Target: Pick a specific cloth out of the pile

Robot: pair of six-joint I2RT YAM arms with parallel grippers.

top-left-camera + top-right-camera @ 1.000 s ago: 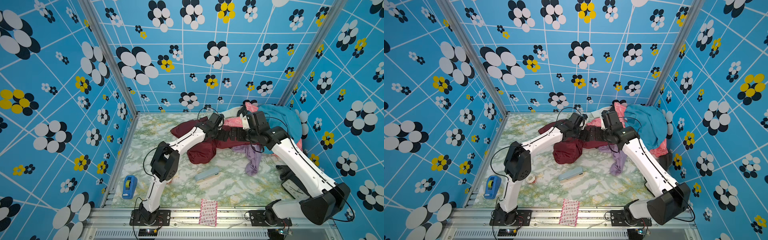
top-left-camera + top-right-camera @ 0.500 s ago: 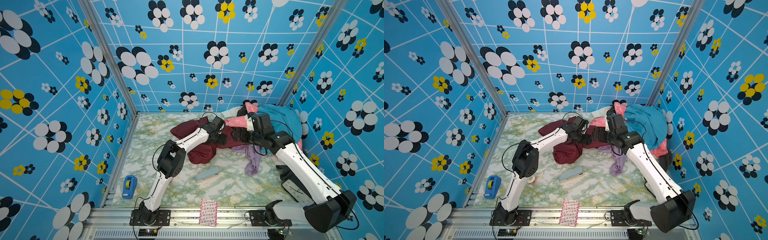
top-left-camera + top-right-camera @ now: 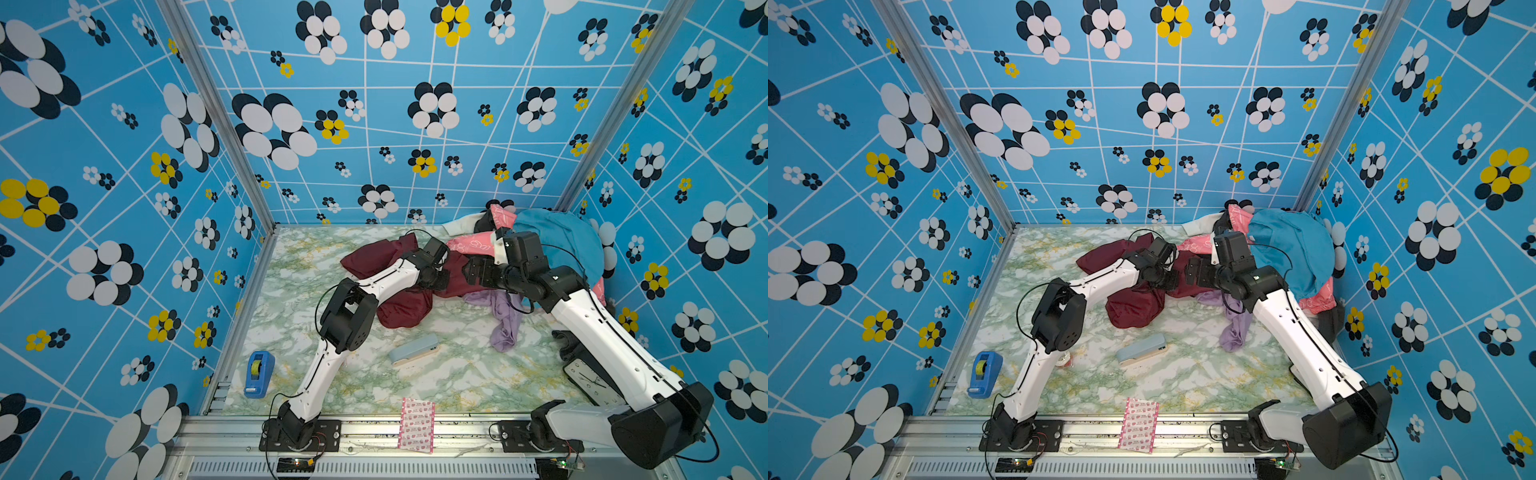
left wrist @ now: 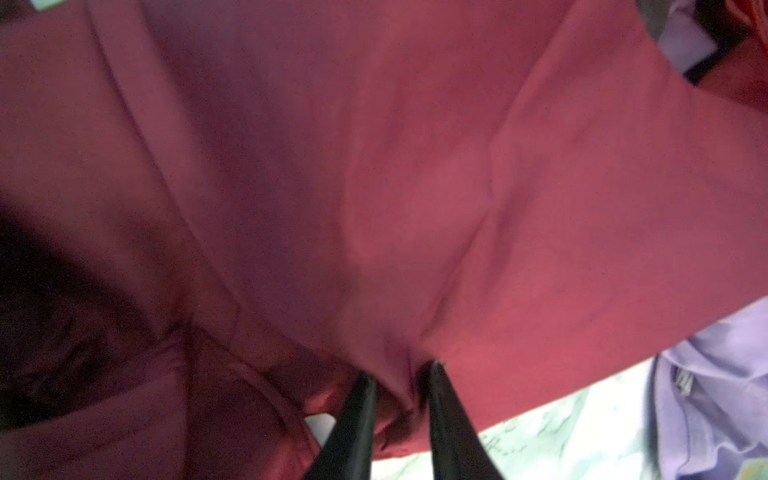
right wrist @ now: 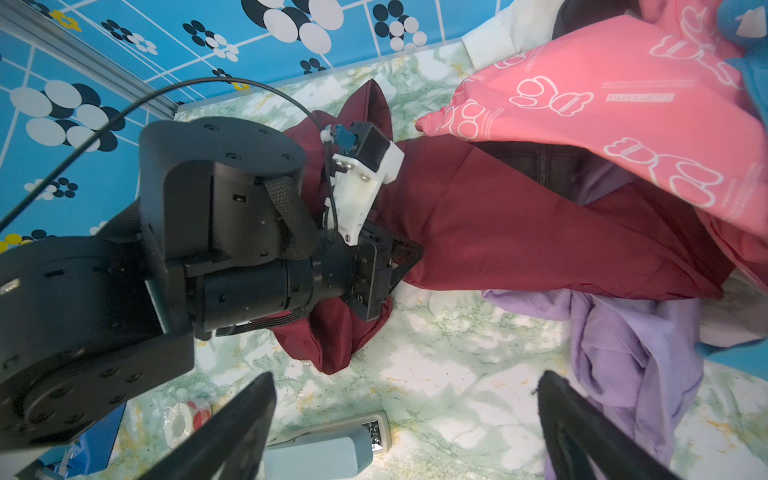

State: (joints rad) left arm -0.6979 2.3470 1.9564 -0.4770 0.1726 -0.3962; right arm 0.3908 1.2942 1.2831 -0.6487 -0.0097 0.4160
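**Inspector:** Left wrist feed, status?

**Operator:** I see the maroon cloth [image 4: 374, 187] filling the frame. My left gripper [image 4: 400, 376] pinches a fold of it between close-set black fingers [image 4: 357, 419]. Lilac cloth [image 4: 715, 395] and marble tabletop [image 4: 540, 440] show past its edge.

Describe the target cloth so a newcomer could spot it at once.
Find the pile in the far right corner of the marbled table. Spreading from it toward the middle lies the cloth, pinched by the left hand. It alone is dark maroon and slightly shiny, larger than the lilac cloth beside it and plain, unlike the pink printed cloth.
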